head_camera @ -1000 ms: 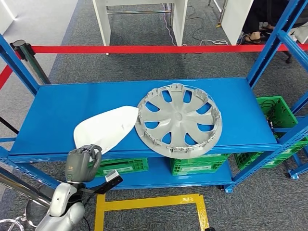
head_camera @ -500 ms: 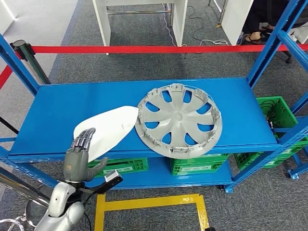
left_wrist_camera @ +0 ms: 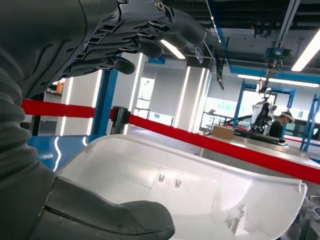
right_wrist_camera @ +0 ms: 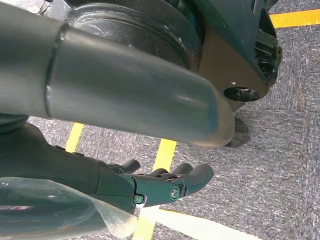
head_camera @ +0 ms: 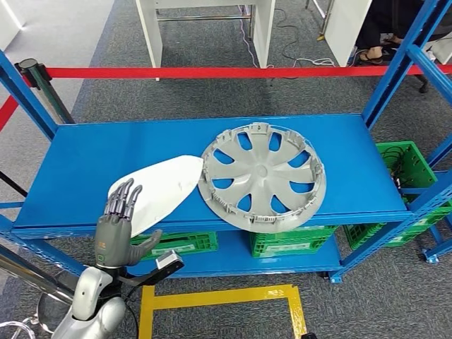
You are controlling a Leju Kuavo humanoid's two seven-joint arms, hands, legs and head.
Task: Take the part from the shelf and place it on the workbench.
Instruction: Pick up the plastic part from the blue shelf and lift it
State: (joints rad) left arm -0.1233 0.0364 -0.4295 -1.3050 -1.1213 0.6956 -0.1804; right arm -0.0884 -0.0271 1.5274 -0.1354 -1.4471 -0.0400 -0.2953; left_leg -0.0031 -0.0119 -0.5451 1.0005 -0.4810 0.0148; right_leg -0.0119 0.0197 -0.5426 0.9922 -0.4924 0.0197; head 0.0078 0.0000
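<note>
Shelf (head_camera: 80, 169) carries hubcap (head_camera: 262, 175) mid-deck and white part (head_camera: 157, 187) at front edge, overhanging so left hand (head_camera: 118, 226), fingers spread with nothing held, can get thumb under it; right hand (right_wrist_camera: 166, 184) hangs loosely curled, nothing in it

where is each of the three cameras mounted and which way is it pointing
Head view: high on the robot, facing forward and down at the blue shelf with the white part and grey hubcap; the left hand rises from below.
Left wrist view: behind the left hand, looking low across the white part toward a red barrier tape.
Right wrist view: on the hanging arm, facing the carpet floor with yellow floor lines; the right hand shows, holding nothing.
Shared: head and left wrist views both show the left hand and white part.
</note>
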